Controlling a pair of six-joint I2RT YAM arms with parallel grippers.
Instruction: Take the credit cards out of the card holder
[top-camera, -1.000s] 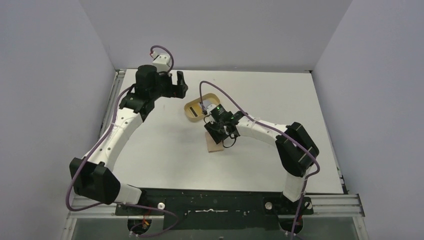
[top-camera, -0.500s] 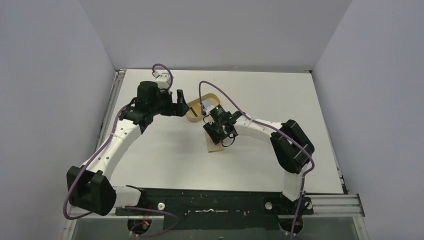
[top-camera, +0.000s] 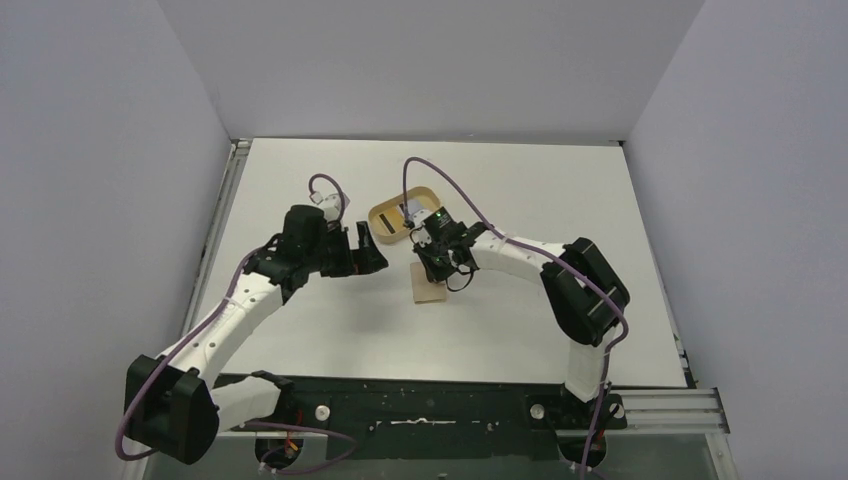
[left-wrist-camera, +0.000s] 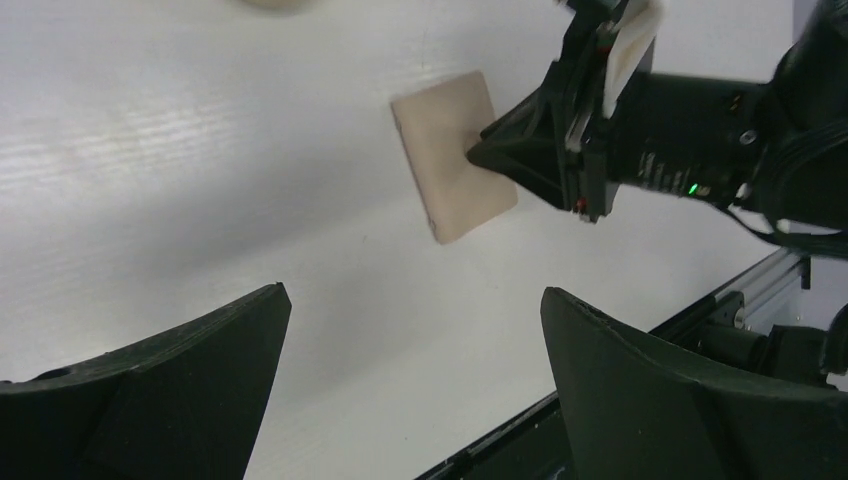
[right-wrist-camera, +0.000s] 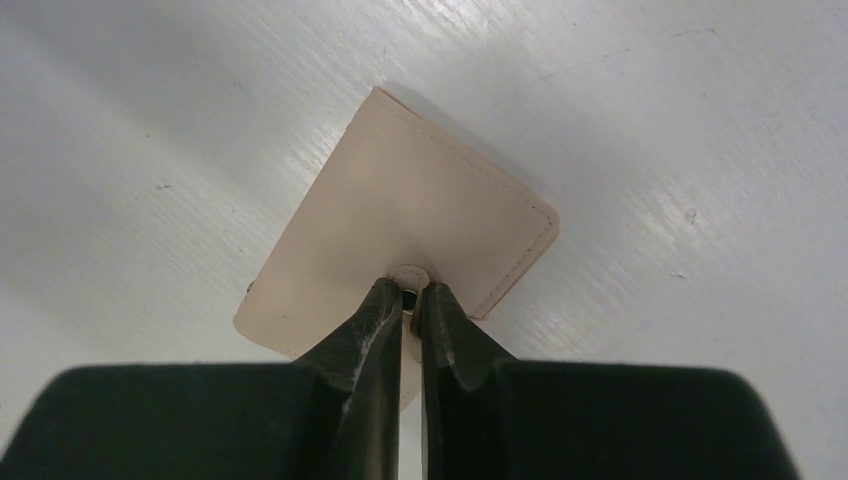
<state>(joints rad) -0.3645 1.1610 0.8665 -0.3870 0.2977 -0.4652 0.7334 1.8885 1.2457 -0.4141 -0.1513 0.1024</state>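
Observation:
The card holder (top-camera: 430, 288) is a tan folded wallet lying shut on the white table. It also shows in the left wrist view (left-wrist-camera: 445, 170) and the right wrist view (right-wrist-camera: 400, 210). My right gripper (top-camera: 441, 264) reaches down onto its right edge, and its tips (right-wrist-camera: 410, 292) are shut on the little round snap tab. My left gripper (top-camera: 372, 256) is open and empty, left of the wallet and apart from it; its fingers (left-wrist-camera: 200, 350) frame bare table. No credit cards show in the holder. A small whitish card-like thing (top-camera: 411, 209) lies in the tray, partly hidden.
An oval tan wooden tray (top-camera: 385, 223) stands just behind the wallet, under the right arm's cable. The black rail (top-camera: 420, 395) with the arm bases runs along the table's near edge. Grey walls close the left, back and right.
My left arm has swung from the back left, past the tray, forward and down to just left of the wallet. My right gripper has come down a little and just closed on the wallet's tab.

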